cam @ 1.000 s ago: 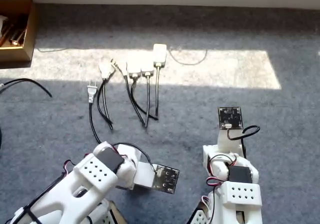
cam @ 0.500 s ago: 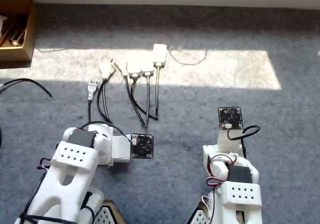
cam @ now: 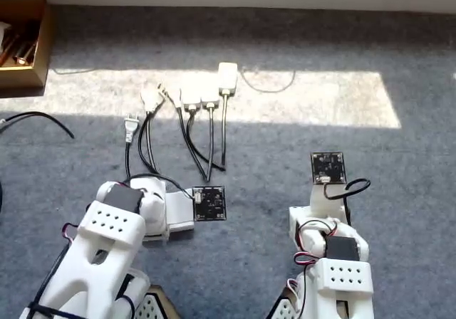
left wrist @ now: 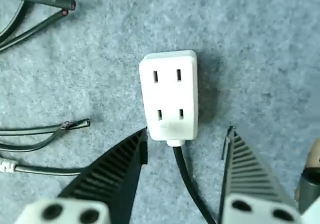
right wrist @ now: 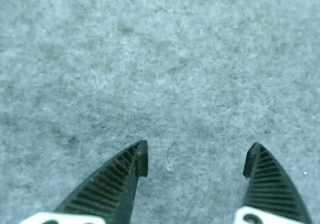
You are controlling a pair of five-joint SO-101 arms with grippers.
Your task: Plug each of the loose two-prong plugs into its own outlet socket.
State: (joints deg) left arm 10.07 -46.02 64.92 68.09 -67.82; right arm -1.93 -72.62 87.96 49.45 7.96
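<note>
The left tool [left wrist: 186,138] hangs released over grey, short-pile carpet [left wrist: 260,44]. Its black, ribbed, wedge-shaped fingers [left wrist: 120,169] are spread to either side of the cord end of a white outlet [left wrist: 168,96]. The outlet is a smooth, rounded plastic block lying flat, with two pairs of narrow slots facing up. A round black cord [left wrist: 189,189] leaves its near end and runs between the fingers. One fingertip is just beside the outlet's corner, the other stands apart from it. Cut black cord ends [left wrist: 70,5] lie on the carpet off to one side.

The right tool [right wrist: 197,158] is also released, its fingers wide apart above bare carpet.

In the high view a white two-prong plug [cam: 130,128] lies at the edge of a sunlit band, its black lead trailing toward the left arm [cam: 114,226]. Just beside it is a row of white blocks [cam: 210,92] on black leads; I cannot tell which are plugs and which sockets. Open carpet spreads ahead of the right arm [cam: 331,255]. A wooden box [cam: 25,45] sits at the far left corner.
</note>
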